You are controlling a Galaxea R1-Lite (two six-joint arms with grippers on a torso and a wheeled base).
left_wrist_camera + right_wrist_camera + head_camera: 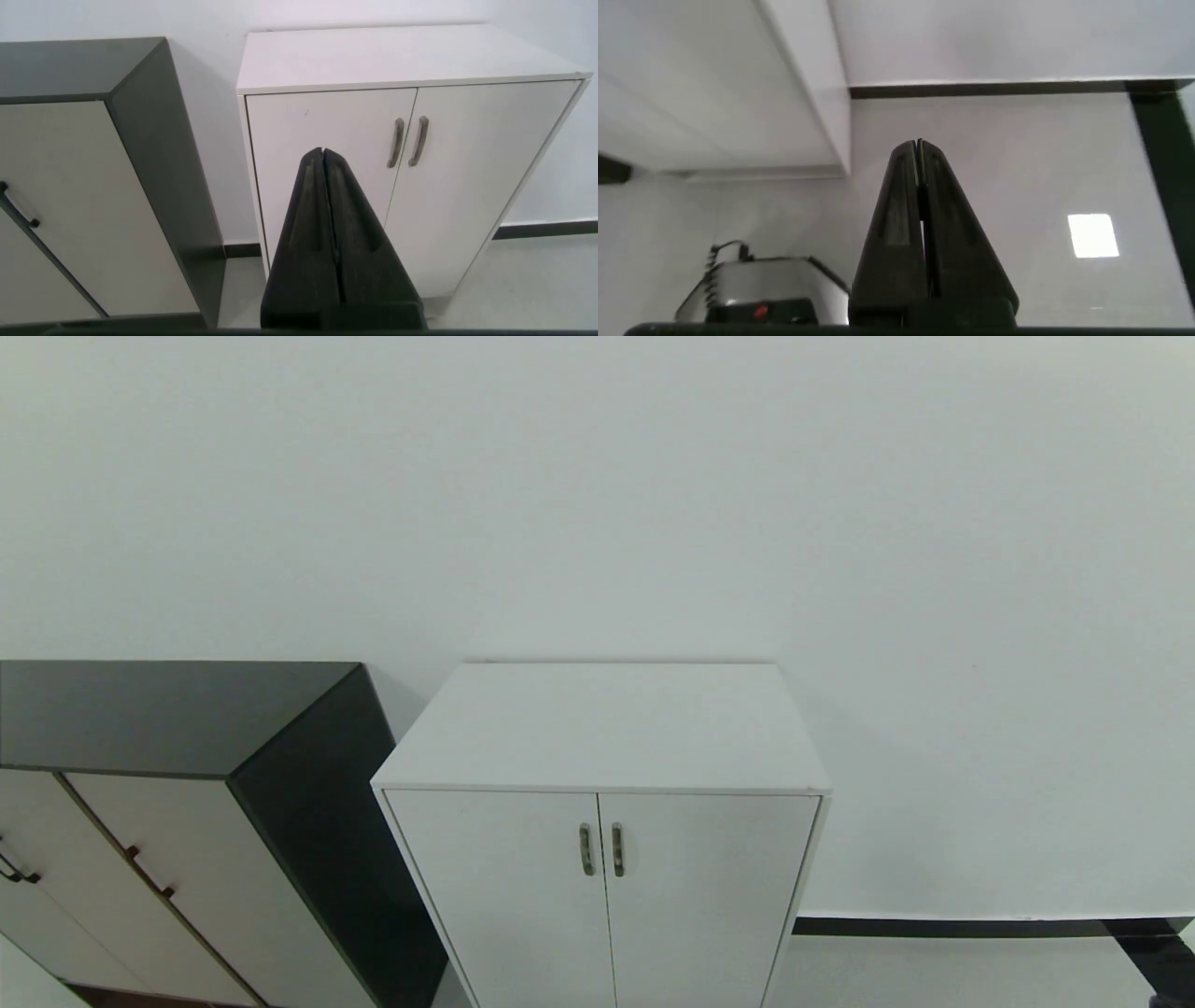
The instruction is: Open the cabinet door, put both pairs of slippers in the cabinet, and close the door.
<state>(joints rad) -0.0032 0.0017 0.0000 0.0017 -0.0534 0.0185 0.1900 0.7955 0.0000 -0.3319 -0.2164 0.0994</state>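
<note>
Off to the left a dark-sided cabinet (313, 803) with cream doors (187, 896) and small dark handles (149, 873) stands against the plain white wall (597, 495). A black skirting strip (952, 926) meets the pale glossy floor (1018, 159), which mirrors a bright square of light (1092, 235).

Two grippers, both closed.
Detail: left gripper (324, 161), black fingers pressed flat together, tips meeting; right gripper (920, 154), black fingers together at the tips, thin slit lower down.
</note>
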